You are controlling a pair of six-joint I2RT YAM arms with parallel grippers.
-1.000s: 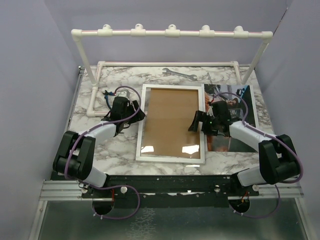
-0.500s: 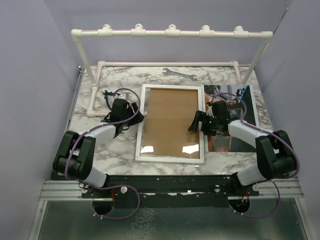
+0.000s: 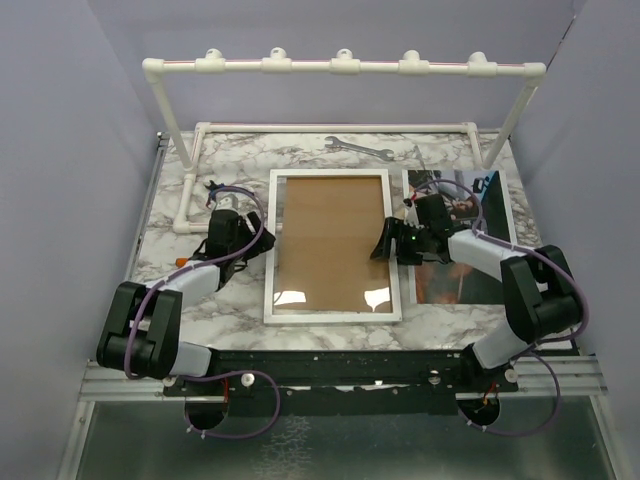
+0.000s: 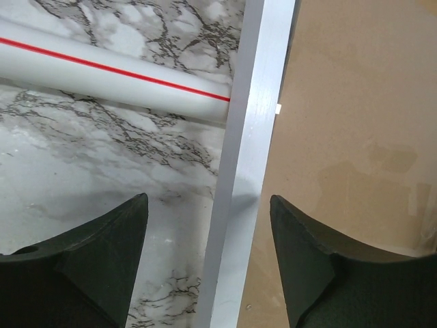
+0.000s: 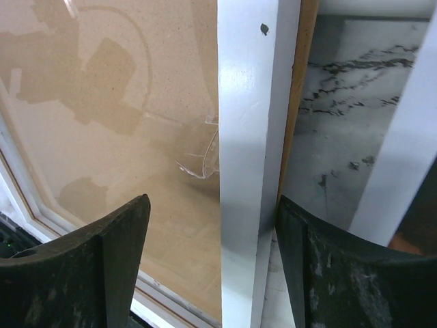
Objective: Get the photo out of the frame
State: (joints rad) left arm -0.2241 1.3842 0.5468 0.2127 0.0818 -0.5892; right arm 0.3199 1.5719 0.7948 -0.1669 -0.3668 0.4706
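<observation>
Frame (image 3: 333, 245) has slid leftward, toward the left gripper (image 4: 208, 225). That one and the right gripper (image 5: 208, 212) are both spread, each straddling a side border; contact unclear. Photo (image 3: 490, 205) lies flat just outboard of the right gripper, already out, so probably just tidying.

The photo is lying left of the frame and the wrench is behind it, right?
No, the photo lies right of the frame, not left, as the top view shows. The wrench is indeed behind it.
</observation>
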